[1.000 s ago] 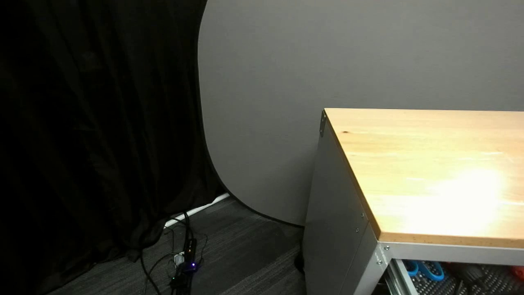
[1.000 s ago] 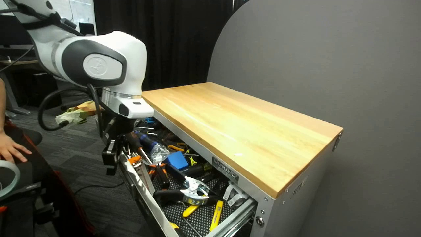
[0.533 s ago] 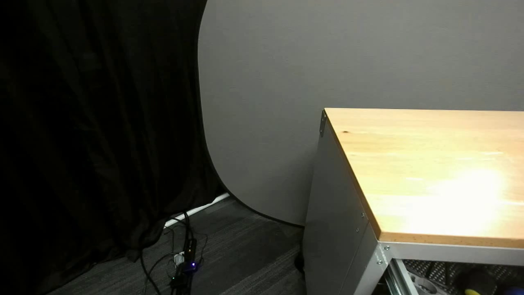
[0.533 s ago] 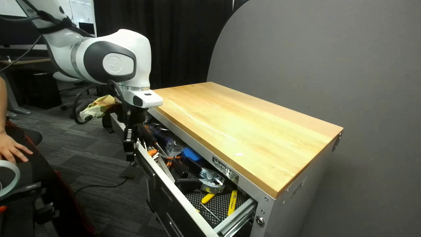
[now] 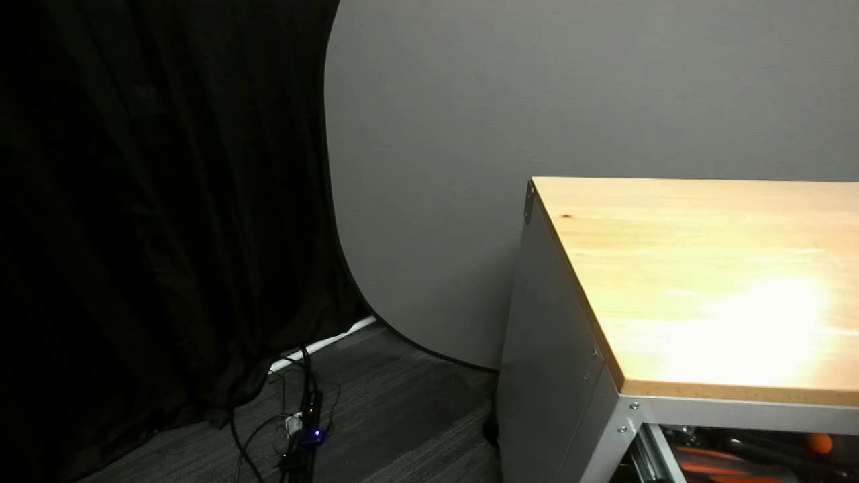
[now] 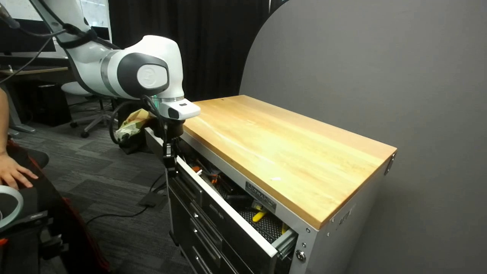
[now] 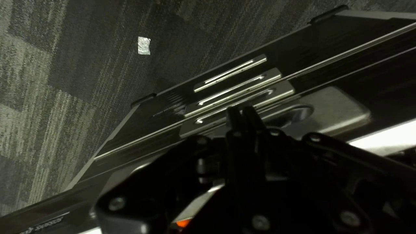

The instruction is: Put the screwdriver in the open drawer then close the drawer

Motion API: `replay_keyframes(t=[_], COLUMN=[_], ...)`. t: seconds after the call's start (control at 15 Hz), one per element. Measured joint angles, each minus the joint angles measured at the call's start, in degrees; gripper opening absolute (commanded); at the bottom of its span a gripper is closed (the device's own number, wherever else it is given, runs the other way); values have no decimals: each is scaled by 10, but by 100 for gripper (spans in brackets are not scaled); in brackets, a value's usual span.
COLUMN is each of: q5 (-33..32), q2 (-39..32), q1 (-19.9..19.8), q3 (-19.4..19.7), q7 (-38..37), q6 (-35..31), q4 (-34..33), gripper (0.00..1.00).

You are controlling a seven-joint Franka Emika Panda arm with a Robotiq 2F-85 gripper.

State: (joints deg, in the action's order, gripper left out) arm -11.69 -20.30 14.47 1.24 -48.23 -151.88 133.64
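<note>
Wrist view: the gripper (image 7: 243, 112), clenched on nothing, stands just outside the drawer (image 7: 390, 138). In an exterior view, it has slid inward towards the cabinet (image 6: 350, 232) but remains partly open, so closing seems underway; I cannot make out the screwdriver, presumably inside.

tabletop (image 6: 274, 144): smooth glossy wood | drawer (image 6: 243, 238): glossy metal | cabinet side (image 5: 553, 335): matt metal | curtain (image 5: 168, 201): matt cloth
</note>
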Motion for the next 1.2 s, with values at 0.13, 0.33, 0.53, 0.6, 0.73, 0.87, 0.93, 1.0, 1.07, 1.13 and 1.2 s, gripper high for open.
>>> replay_keyframes(t=[0.13,0.33,0.53,0.6,0.73,0.87,0.93,1.0,1.07,1.13,1.2], q5=[-9,-22,-39,-40,-40,-40,-40,-40,-40,-40,-39], q2=[-9,-27,-46,-48,-48,-44,-38,-30,-18,-4,11], q1=[10,30,59,68,85,92,93,93,93,91,87], q3=[13,36,66,72,81,82,80,78,75,71,60], q7=[-18,-43,-66,-67,-67,-67,-66,-65,-63,-60,-51], q6=[-26,-66,-96,-99,-100,-79,-52,-21,13,46,82], q4=[-8,-21,-38,-39,-41,-49,-55,-62,-70,-76,-83], gripper=[9,9,9,9,9,10,10,10,9,9,10])
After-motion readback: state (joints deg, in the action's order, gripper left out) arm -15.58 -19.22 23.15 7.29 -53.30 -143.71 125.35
